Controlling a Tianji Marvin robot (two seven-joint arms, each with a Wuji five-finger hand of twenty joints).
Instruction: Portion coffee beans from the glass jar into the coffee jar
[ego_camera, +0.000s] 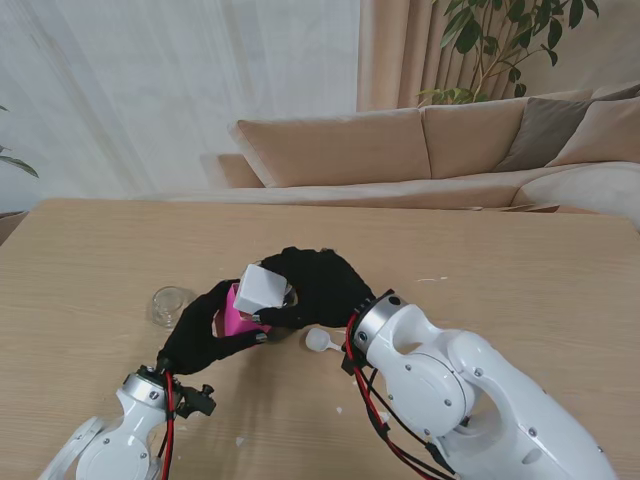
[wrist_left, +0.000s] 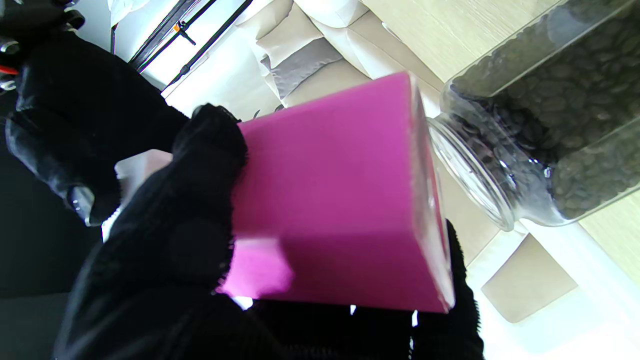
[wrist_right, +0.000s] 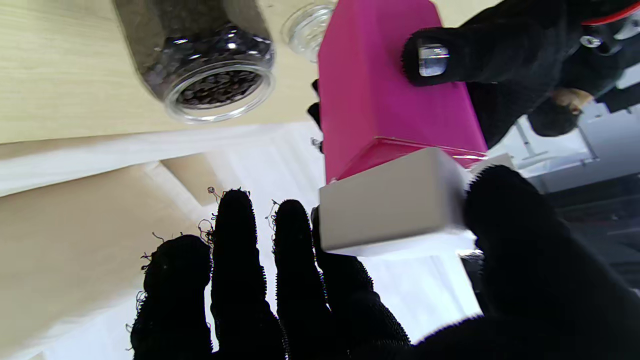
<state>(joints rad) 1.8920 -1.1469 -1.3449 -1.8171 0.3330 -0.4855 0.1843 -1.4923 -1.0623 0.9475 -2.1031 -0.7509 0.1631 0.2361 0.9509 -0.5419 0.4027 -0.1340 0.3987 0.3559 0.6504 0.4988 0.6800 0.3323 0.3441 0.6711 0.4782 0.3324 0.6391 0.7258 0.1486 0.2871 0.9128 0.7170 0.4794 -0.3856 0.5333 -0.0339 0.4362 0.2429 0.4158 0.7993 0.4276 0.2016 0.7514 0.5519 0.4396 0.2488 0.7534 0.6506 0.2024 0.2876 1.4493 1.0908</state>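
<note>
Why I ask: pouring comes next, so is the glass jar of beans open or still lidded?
Open. In the right wrist view the glass jar has a bare rim with the beans exposed and no lid on it.

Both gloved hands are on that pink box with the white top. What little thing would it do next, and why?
Probably pull the white lid free. The left hand grips the pink coffee jar, and the right hand pinches the lid, which is tilted, not seated. The glass jar of beans stands open, so nothing can be poured until the lid is off.
</note>
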